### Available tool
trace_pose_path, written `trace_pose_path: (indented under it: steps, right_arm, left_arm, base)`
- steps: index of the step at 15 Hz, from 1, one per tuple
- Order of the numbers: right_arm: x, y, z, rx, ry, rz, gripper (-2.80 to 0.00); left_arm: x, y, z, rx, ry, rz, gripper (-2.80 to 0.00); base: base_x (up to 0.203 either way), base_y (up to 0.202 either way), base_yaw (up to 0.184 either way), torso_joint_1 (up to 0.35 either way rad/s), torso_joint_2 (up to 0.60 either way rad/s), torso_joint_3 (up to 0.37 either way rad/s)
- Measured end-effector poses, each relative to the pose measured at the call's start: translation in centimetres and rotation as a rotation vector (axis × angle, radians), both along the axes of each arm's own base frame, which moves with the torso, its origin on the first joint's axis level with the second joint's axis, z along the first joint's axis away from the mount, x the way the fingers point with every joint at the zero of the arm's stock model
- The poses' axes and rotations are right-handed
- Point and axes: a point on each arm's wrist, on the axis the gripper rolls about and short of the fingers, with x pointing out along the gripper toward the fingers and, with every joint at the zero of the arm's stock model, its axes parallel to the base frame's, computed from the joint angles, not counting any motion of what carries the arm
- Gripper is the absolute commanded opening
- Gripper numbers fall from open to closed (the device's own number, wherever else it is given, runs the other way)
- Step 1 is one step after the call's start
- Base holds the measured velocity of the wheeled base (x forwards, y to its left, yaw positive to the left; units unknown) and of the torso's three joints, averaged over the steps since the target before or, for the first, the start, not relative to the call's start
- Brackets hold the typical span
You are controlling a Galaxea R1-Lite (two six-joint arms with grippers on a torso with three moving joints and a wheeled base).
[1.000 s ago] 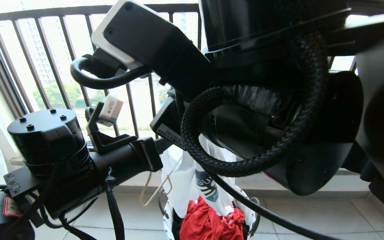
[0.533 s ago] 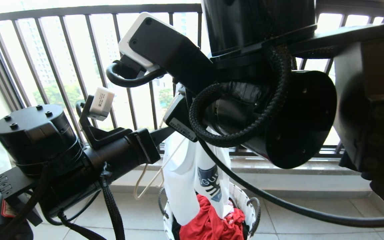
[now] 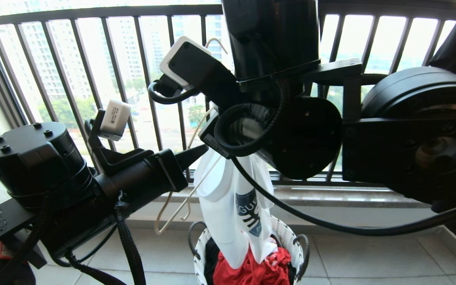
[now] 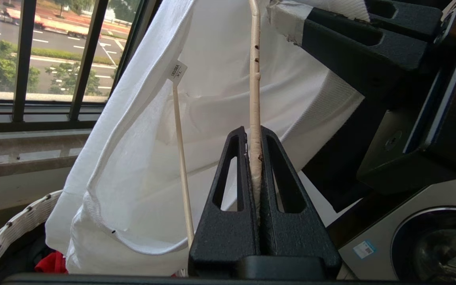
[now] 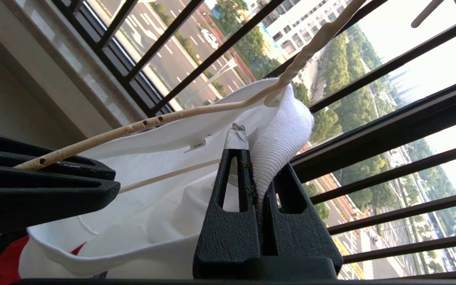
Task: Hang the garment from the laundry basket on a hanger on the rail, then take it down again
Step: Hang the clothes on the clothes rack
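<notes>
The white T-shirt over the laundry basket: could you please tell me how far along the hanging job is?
Done: the T-shirt is lifted above the laundry basket, its hem just at the basket's contents. In hand: the left end effector is shut on the wire hanger, the right end effector shut on the ribbed collar, the hanger partly through the neck. Left: hang it on a rail, none in view, then let go of it.

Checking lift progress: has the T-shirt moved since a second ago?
Yes. The T-shirt has risen against the basket, its emblem now higher above the rim.
</notes>
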Motion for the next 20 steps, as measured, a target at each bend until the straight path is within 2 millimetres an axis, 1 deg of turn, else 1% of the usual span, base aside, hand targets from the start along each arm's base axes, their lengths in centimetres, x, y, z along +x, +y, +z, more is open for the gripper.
trace_pose_path:
  steps: [4,5,8,12,14,16,17,20]
  right_arm:
    - [1.2,0.5,-0.6,-0.011,-0.002,-0.019,-2.8]
    - [1.3,0.5,-0.7,-0.018,-0.003,-0.021,0.0]
    - [1.4,0.4,-0.8,-0.026,0.001,-0.023,0.0]
    - [1.0,-0.3,-0.9,-0.039,0.006,-0.042,0.0]
    - [0.6,-0.9,-0.7,-0.039,0.004,-0.052,0.0]
    - [-0.1,-2.0,-0.2,-0.035,0.003,-0.058,0.0]
    - [-0.5,-2.6,-0.1,-0.035,0.005,-0.061,-2.8]
    - [-1.0,-4.8,0.0,-0.026,0.016,-0.084,-2.8]
  left_arm:
    - [0.0,0.0,0.0,-0.001,-0.001,0.0,-2.8]
    - [0.0,0.0,0.0,-0.001,0.0,0.0,-2.8]
    - [0.0,0.2,0.2,-0.005,-0.004,0.006,-2.8]
    - [0.4,1.0,0.6,-0.017,-0.016,0.04,-2.8]
    - [0.6,1.5,1.1,-0.041,-0.019,0.059,-2.8]
    - [0.8,2.1,1.5,-0.056,-0.026,0.082,-2.8]
    - [0.9,2.4,1.7,-0.06,-0.032,0.091,-2.8]
    - [0.6,2.9,2.4,-0.083,-0.047,0.087,-2.8]
  base:
    - [0.0,0.0,0.0,0.0,0.0,0.0]
    - [0.0,0.0,0.0,0.0,0.0,0.0]
    - [0.0,0.0,0.0,0.0,0.0,0.0]
    - [0.0,0.0,0.0,0.0,0.0,0.0]
    - [0.0,0.0,0.0,0.0,0.0,0.0]
    - [0.0,0.0,0.0,0.0,0.0,0.0]
    - [0.0,0.0,0.0,0.0,0.0,0.0]
    - [0.0,0.0,0.0,0.0,0.0,0.0]
